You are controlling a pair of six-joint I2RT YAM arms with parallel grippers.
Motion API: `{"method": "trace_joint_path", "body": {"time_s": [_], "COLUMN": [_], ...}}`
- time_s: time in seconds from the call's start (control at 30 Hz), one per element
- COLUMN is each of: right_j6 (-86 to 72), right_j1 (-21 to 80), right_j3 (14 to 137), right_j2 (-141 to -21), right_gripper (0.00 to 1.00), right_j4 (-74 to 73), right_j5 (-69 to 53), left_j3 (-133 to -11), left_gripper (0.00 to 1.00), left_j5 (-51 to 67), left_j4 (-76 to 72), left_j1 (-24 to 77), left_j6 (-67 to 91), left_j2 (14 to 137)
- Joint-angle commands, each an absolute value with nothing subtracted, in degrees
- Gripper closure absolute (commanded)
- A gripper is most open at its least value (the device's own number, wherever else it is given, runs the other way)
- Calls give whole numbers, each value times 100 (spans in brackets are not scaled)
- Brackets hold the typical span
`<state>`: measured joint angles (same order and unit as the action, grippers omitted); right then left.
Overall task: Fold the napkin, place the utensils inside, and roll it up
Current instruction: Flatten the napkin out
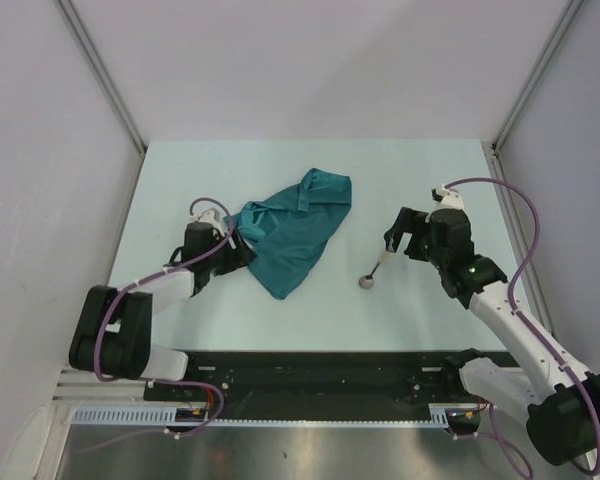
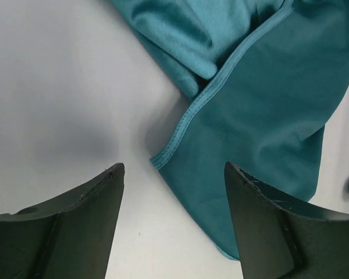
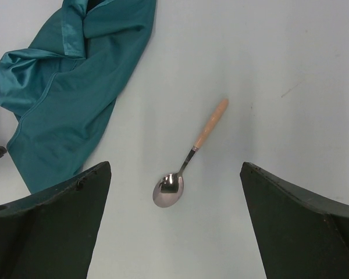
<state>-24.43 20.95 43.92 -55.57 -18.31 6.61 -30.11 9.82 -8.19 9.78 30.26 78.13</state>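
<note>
Top view shows me the napkin [image 1: 295,232] crumpled, the spoon [image 1: 372,272] lying apart to its right. My left gripper [image 1: 244,249] has jaws parted over the napkin's hem; the right gripper [image 1: 392,240] hovers spread wide above the spoon

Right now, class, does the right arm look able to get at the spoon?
Probably yes: the right gripper hangs open over the spoon, which lies alone on the table, clear of the napkin.
</note>
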Motion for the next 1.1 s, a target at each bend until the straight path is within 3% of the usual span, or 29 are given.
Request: {"method": "trace_joint_path", "body": {"time_s": [0.0, 0.17, 0.2, 0.23, 0.27, 0.33, 0.37, 0.57, 0.63, 0.7, 0.87, 0.9, 1.0, 1.07], "right_j6": [-2514, -2514, -2505, -2505, -2505, -2496, -2496, -2470, -2470, -2487, -2522, -2522, -2531, -2540], "right_j1": [2136, 2136, 2136, 2144, 2136, 2136, 2144, 2144, 2144, 2153, 2162, 2153, 2171, 2171], "right_j3": [4447, 4474, 4465, 4482, 4482, 4500, 4509, 4562, 4553, 4544, 4526, 4526, 4526, 4526], "right_j2": [-5581, -5590, -5599, -5607, -5634, -5660, -5686, -5695, -5678, -5669, -5660, -5651, -5625, -5642], "right_gripper": [0, 0, 0, 0, 0, 0, 0, 0, 0, 0, 1, 0, 0, 0], "right_j4": [-1731, -1714, -1723, -1723, -1714, -1731, -1749, -1810, -1845, -1872, -2004, -2030, -2109, -2109], "right_j5": [694, 721, 738, 721, 721, 712, 695, 764, 817, 861, 940, 967, 1002, 993], "left_j3": [-3059, -3120, -3138, -3190, -3225, -3409, -3506, -4780, -5157, -5317, -5774, -5722, -5266, -5116], "left_gripper": [27, 40, 47, 67, 78, 95, 99, 100, 100, 97, 54, 40, 17, 8], "left_j5": [1652, 1705, 1670, 1653, 1600, 1312, 1179, -174, -97, 297, 1177, 1178, 584, 265], "left_j4": [-1485, -1652, -1661, -1661, -1626, -1504, -1407, -589, -685, -843, -949, -993, -977, -818], "left_j1": [1002, 1195, 1282, 1327, 1388, 1651, 1774, 3478, 4024, 4384, 4798, 4799, 4746, 4650], "left_j6": [3243, 3278, 3261, 3252, 3226, 3147, 3103, 2698, 2742, 2926, 3023, 3058, 2867, 2586], "left_j2": [8270, 8604, 8700, 8727, 8745, 8675, 8623, 8314, 8463, 8902, 9949, 9871, 9125, 8451]}}
